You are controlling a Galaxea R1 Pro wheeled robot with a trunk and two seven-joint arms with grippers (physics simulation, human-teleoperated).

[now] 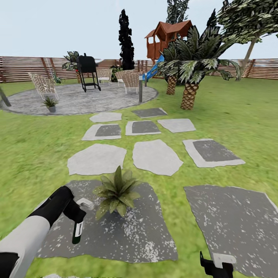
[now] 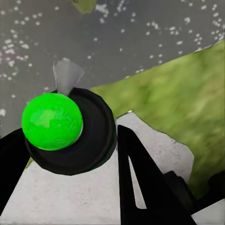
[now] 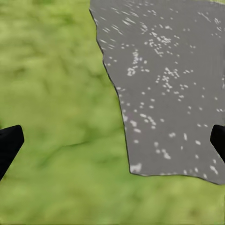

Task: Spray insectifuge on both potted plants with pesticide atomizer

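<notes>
I had the left gripper [image 1: 79,219] pinching the pesticide atomizer [image 1: 77,233], seemingly light and rigid, round its upper body beside the near potted plant [image 1: 116,192]; the right gripper [image 3: 112,140] hung spread.

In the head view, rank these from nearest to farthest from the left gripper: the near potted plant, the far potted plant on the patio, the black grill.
1. Near potted plant, just beside the left gripper.
2. Far potted plant, at the patio's near-left edge.
3. Black grill, further back on the patio.

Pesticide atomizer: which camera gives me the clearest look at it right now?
The head view: the pesticide atomizer hangs whole in the left gripper, beside the near potted plant. The left wrist view looks along the jaws at just its round black end with a green ball.
</notes>
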